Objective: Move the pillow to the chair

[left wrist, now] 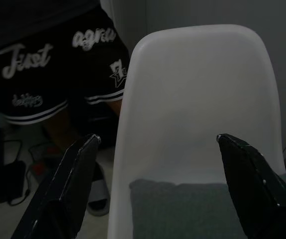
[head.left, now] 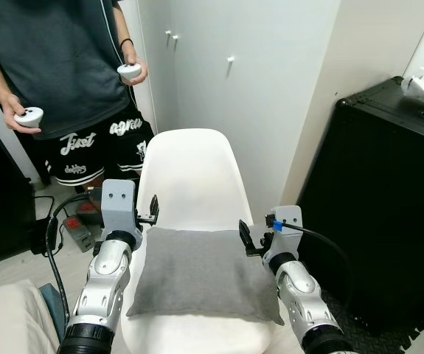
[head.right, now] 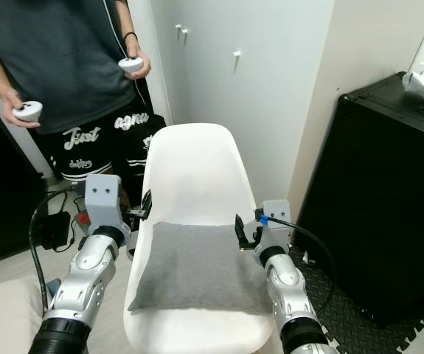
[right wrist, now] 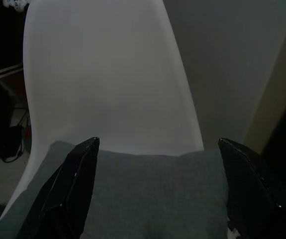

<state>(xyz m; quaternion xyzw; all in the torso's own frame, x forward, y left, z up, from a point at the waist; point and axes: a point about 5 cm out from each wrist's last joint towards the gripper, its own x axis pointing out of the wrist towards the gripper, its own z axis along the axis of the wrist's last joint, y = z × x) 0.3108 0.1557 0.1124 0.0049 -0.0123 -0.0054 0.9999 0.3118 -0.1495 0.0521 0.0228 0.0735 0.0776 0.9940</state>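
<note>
From the head camera, the flat grey fabric pillow (head.left: 200, 271) lay on the seat of the white moulded plastic chair (head.left: 189, 177), the left gripper (head.left: 153, 210) and right gripper (head.left: 245, 237) at its rear corners. A person (head.left: 64, 66) held white controllers (head.left: 29, 115) beside white cupboards (head.left: 234, 81). In both wrist views, the fingers (left wrist: 73, 174) were spread wide, pinching nothing.

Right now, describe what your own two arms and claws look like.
Both arms are silver ribbed metal with black collars near the body. The left arm ends in a grey box with two small screws; a black cable loops beside it. The right arm carries a white box with a blue plug and black cable. The left claw and right claw each have two long black fingers.
</note>
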